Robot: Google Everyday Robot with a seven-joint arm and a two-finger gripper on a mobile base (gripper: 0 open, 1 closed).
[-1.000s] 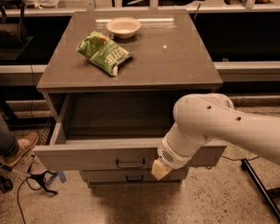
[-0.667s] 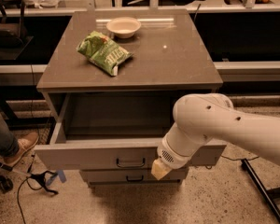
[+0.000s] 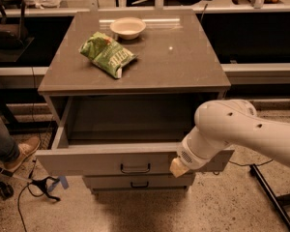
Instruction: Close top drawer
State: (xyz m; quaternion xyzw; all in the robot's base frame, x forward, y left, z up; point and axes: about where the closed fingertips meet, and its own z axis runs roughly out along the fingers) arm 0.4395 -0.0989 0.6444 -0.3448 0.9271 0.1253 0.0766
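Arm (image 3: 246, 129): smooth white rounded casing, a thick tubular segment ending in a bulbous joint that carries several small dark round holes. Below the joint the casing narrows to a short white wrist section with a small patch of fine perforations. Gripper (image 3: 178, 168): a blunt tan-coloured end piece, located at the right part of the top drawer (image 3: 96, 161) front panel.

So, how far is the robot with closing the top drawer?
Nothing looks done yet: the top drawer stands pulled far out, its inside showing. In hand: the hand is at the drawer's front, right of the handle. Left: pushing the drawer fully in.
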